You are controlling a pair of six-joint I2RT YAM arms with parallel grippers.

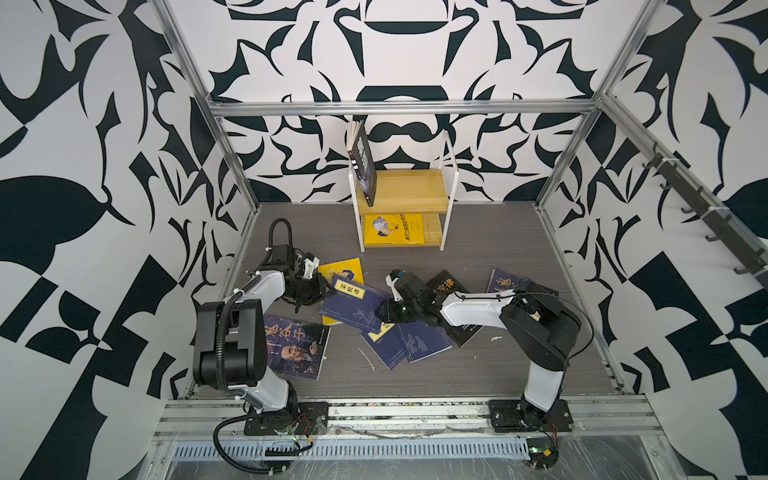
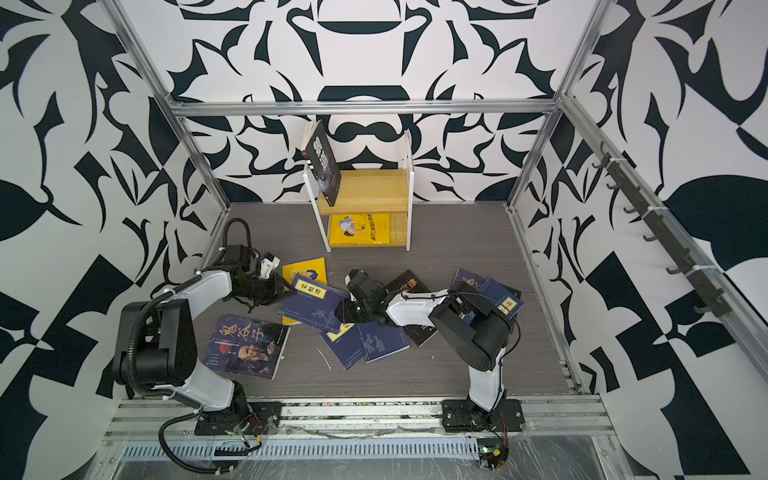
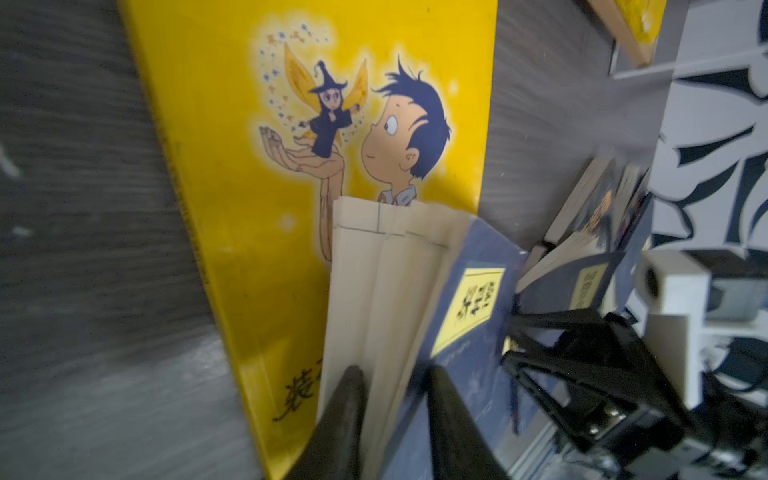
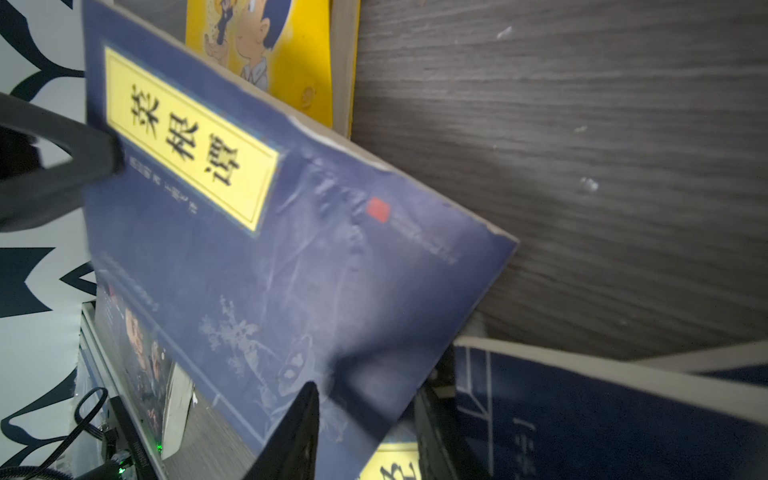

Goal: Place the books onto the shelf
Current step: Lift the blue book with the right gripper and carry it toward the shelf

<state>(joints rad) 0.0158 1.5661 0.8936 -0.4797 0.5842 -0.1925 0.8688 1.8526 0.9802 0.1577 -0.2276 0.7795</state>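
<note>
Pickup is the step in hand: both arms share one navy book (image 1: 353, 301), mid-frame in both top views, tilted off a yellow cartoon-cover book (image 1: 340, 268). The left gripper (image 3: 395, 374) is nearly closed, pinching its cream page edge; the right gripper (image 1: 383, 309) seems clamped on the opposite corner, one finger over the cover, the other in view just past its edge. The paperback looks thin and floppy, its matte cover creased. Next it likely needs raising clear and carrying to the shelf (image 1: 411, 191), upper centre, whose pale wooden boards hold a leaning black book (image 1: 365, 170) and a flat yellow one (image 1: 392, 228).
</note>
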